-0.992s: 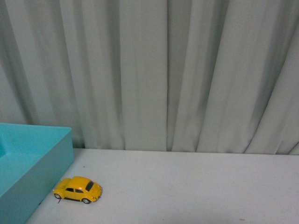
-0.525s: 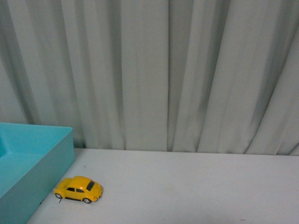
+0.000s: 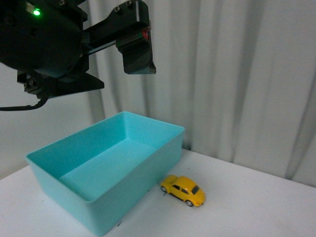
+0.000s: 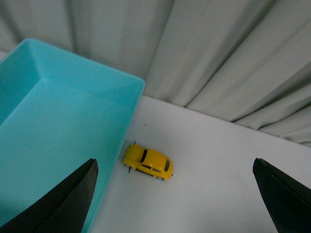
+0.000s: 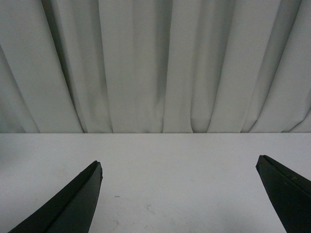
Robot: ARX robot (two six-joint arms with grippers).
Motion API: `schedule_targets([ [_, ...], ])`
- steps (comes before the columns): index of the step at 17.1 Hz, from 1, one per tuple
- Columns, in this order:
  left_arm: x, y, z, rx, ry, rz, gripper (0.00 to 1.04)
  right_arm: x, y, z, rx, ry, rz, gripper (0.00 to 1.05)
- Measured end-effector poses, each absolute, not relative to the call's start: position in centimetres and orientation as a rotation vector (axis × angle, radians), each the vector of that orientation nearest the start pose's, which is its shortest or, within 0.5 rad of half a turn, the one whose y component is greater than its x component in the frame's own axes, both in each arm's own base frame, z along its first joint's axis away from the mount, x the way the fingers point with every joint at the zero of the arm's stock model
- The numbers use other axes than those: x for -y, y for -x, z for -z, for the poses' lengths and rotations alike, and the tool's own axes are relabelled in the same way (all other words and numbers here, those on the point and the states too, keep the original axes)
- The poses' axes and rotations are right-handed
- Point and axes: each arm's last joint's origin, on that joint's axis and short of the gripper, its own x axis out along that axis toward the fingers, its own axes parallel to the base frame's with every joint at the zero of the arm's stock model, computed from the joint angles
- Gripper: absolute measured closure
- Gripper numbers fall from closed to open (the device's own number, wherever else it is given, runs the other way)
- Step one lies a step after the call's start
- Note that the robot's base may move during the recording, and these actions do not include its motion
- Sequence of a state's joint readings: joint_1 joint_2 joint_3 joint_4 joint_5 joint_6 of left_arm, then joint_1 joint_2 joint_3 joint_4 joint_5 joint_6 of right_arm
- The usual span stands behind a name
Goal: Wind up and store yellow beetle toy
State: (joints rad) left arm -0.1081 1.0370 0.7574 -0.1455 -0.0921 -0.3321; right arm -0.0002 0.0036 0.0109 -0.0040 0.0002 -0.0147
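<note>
Beetle point(image 4: 148, 162) parked under wide-spread left gripper point(image 4: 174, 161), outside bin point(image 4: 87, 68).
Seen by left wrist and front only; right wrist shows just white table point(image 5: 175, 194) and grey curtain point(image 5: 146, 63), right gripper point(image 5: 178, 161) also spread wide, holding nothing. Sits upright on all wheels, just beside bin wall, nearer the finger point(image 4: 73, 199) over the bin. Glossy yellow, dark windows, silver hubs.

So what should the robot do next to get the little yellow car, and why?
Probably lower the left end effector toward the car. Its fingers are wide open and empty, high up, and the car sits on the table right beside the blue box, not in it. That end effector looks best placed, since its camera sees the car below.
</note>
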Motion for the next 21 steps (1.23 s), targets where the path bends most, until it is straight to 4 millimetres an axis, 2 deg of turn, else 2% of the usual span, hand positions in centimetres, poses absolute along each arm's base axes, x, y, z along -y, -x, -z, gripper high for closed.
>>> schedule_targets([
  [3, 5.6, -28.8, -28.4, -0.467, 0.066, 0.036, 0.07, 0.0, -9.7, -16.7, 0.003, 0.015, 0.000, 0.07],
  [4, 6.6, -30.3, -27.7, -0.493, -0.016, 0.056, 0.07, 0.0, -9.7, -16.7, 0.003, 0.015, 0.000, 0.07],
  [6, 7.9, -32.7, -25.2, -0.564, -0.239, 0.122, 0.07, 0.0, -9.7, -16.7, 0.003, 0.015, 0.000, 0.07],
  [10, 8.3, -35.1, -21.8, -0.588, -0.705, 0.268, 0.07, 0.0, -9.7, -16.7, 0.003, 0.015, 0.000, 0.07],
  [14, 7.9, -36.9, -18.6, -0.584, -1.197, 0.573, 0.07, 0.0, -9.7, -16.7, 0.003, 0.015, 0.000, 0.07],
  [16, 7.5, -38.6, -17.6, -0.558, -1.397, 0.734, 0.07, 0.0, -9.7, -16.7, 0.003, 0.015, 0.000, 0.07],
  [19, 7.2, -39.5, -16.5, -0.606, -1.559, 0.898, 0.07, 0.0, -9.7, -16.7, 0.003, 0.015, 0.000, 0.07],
  [21, 7.7, -39.8, -16.2, -0.665, -1.603, 0.997, 0.07, 0.0, -9.7, -16.7, 0.003, 0.015, 0.000, 0.07],
])
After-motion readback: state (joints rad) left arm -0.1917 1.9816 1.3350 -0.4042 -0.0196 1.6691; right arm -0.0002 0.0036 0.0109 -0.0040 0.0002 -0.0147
